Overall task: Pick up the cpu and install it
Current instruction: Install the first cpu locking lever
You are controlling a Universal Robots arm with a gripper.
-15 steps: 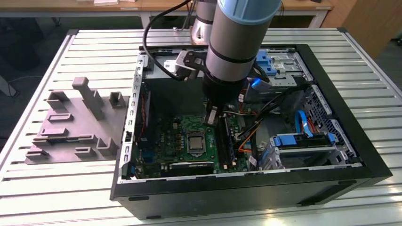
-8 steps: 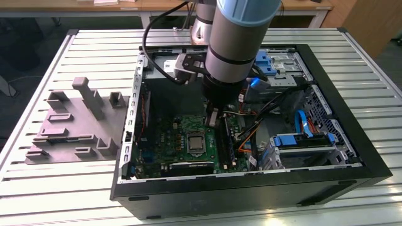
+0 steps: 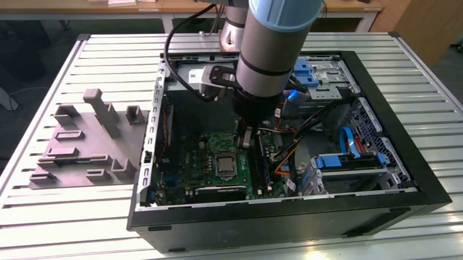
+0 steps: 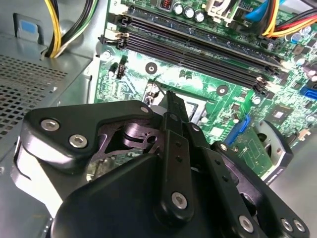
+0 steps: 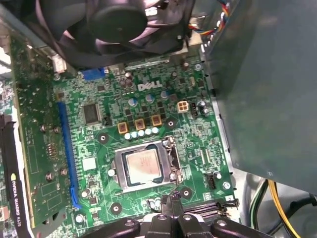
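**One chip seated in its socket, jaws closed**

One small square cpu with a pale silver-grey top [image 5: 142,166] lies flat inside the metal-framed socket bracket [image 5: 174,161] on the green motherboard [image 5: 193,134], within the open black computer case [image 3: 405,162]. The black gripper [image 5: 171,198] hangs just beside the socket, its jaws pressed together with nothing visible between them. White lettering is printed on the board beyond the socket.

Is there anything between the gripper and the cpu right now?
Nothing visible. In the first wrist view the cpu lies uncovered in its socket on the motherboard, with the gripper just beside the socket's edge. The fan sits at the far end of the board, away from that gap.
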